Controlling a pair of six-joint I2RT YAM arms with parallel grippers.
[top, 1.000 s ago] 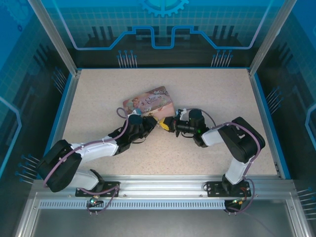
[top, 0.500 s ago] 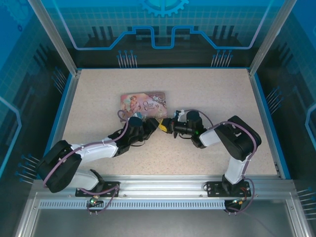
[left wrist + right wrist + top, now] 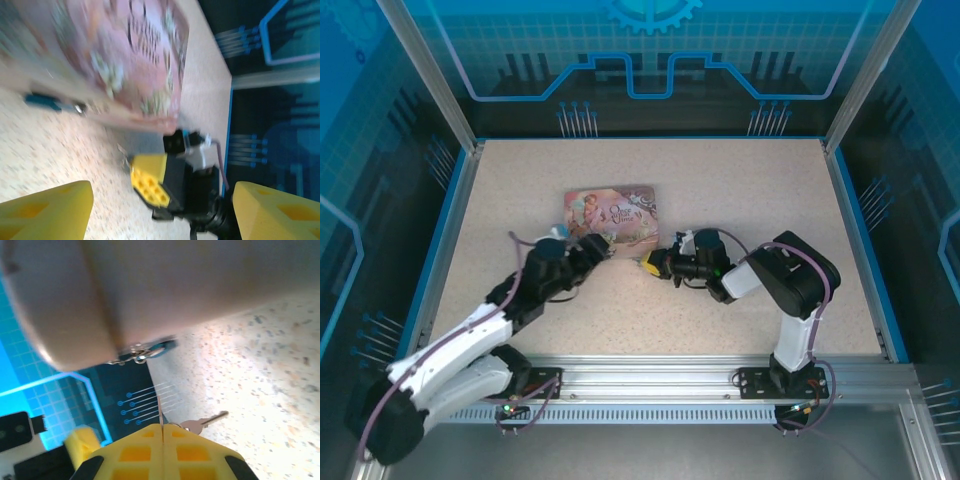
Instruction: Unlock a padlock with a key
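Speckled tabletop [image 3: 740,190] was ringed by blue enclosure walls. Left gripper [image 3: 588,247] was seen wide open with nothing held, and the pink tin [image 3: 611,213] was just ahead of its fingers. Padlock [image 3: 45,100] was found against the tin's near edge, ahead-left of that gripper, probably left free so the keyhole could be reached. Right gripper [image 3: 163,432] was clamped shut on the key [image 3: 205,421]. The blade was pointed past its fingertips toward the padlock, likely lined up for insertion but not yet inserted.

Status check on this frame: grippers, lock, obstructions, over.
Left gripper open beside the pink tin. Right gripper shut on the key. Padlock at the tin's edge, key not yet in. Gap between looks clear.
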